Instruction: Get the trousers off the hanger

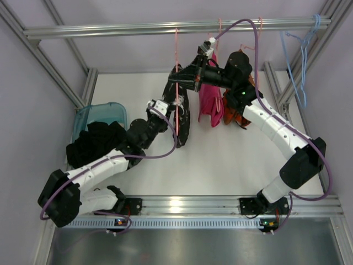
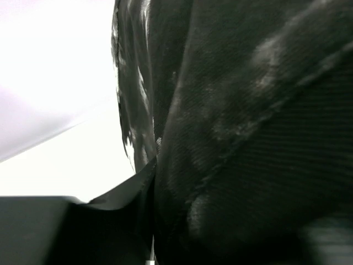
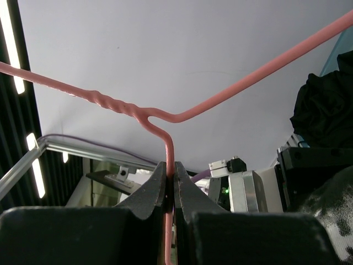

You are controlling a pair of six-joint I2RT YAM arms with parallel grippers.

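Observation:
The trousers (image 1: 182, 122), black with white speckles, hang in a long narrow bundle on the thin pale-pink hanger (image 1: 176, 55), whose hook is off the top rail. My left gripper (image 1: 176, 104) is pressed into the trousers. In the left wrist view the fabric (image 2: 248, 138) fills much of the frame and covers the right finger, and the gripper (image 2: 157, 185) looks shut on a fold. My right gripper (image 1: 183, 76) is shut on the hanger's wire just below its twisted neck. The right wrist view shows the pink wire (image 3: 231, 99) pinched between the closed fingers (image 3: 170, 172).
A magenta-pink garment (image 1: 209, 105) and an orange-and-black garment (image 1: 234, 117) hang right of the trousers. Light-blue hangers (image 1: 302, 55) hang at the far right of the rail (image 1: 110, 28). A teal bin (image 1: 110, 110) with plain black clothes (image 1: 94, 142) stands at the left.

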